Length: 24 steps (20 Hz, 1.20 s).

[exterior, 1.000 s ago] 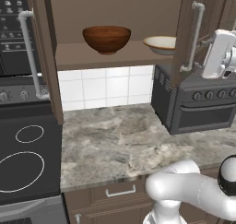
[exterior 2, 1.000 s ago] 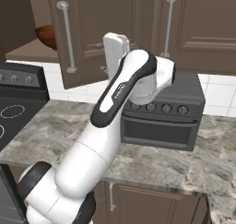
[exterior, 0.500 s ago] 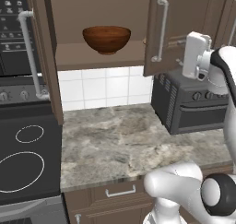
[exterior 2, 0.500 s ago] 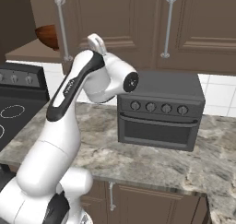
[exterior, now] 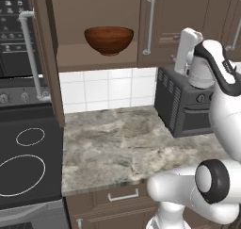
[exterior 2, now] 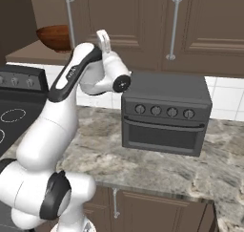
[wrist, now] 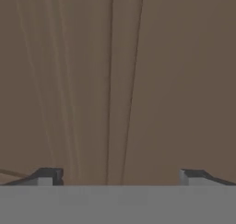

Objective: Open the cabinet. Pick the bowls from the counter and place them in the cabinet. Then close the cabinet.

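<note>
no legible text, labels, brands or numbers on anything in view

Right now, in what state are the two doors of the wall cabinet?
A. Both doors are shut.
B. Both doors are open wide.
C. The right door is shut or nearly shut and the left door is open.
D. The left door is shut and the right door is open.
C: the right door covers its half, while the left door stands swung out, showing the reddish-brown wooden bowl on the shelf.
</note>
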Available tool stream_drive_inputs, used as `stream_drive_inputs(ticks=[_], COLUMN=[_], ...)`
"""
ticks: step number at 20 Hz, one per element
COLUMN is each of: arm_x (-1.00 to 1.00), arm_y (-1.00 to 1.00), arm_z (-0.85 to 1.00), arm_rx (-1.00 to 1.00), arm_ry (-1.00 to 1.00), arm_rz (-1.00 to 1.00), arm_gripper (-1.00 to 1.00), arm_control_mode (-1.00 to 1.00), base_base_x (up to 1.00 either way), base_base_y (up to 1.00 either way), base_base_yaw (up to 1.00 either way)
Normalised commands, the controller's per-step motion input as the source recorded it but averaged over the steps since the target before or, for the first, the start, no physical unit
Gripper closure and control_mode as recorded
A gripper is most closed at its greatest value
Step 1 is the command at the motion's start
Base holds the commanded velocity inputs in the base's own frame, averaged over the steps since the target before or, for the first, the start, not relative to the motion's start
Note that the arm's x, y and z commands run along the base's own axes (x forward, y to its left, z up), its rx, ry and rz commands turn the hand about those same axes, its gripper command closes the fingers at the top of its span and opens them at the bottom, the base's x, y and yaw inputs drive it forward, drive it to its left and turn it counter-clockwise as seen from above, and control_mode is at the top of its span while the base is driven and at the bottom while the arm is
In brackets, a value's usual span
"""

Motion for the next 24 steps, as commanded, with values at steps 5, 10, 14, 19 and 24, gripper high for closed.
stream_drive_inputs(ticks=[5, 10, 14, 19, 24], arm_x=[1.0, -0.23, -1.0, -1.0, -1.0], arm_y=[-0.83, -0.36, -0.07, 0.25, 0.83], arm_z=[-0.05, 0.12, 0.63, 0.17, 0.0], arm_rx=[0.27, 0.25, 0.18, 0.03, 0.0], arm_ry=[0.0, 0.0, 0.0, -0.1, -0.22], arm_rz=[-0.01, 0.0, 0.0, -0.02, -0.07], arm_gripper=[-1.0, -1.0, -1.0, -1.0, -1.0], arm_control_mode=[-1.0, -1.0, -1.0, -1.0, -1.0], base_base_x=[0.0, 0.0, 0.0, 0.0, 0.0], base_base_y=[0.0, 0.0, 0.0, 0.0, 0.0], base_base_yaw=[0.0, 0.0, 0.0, 0.0, 0.0])
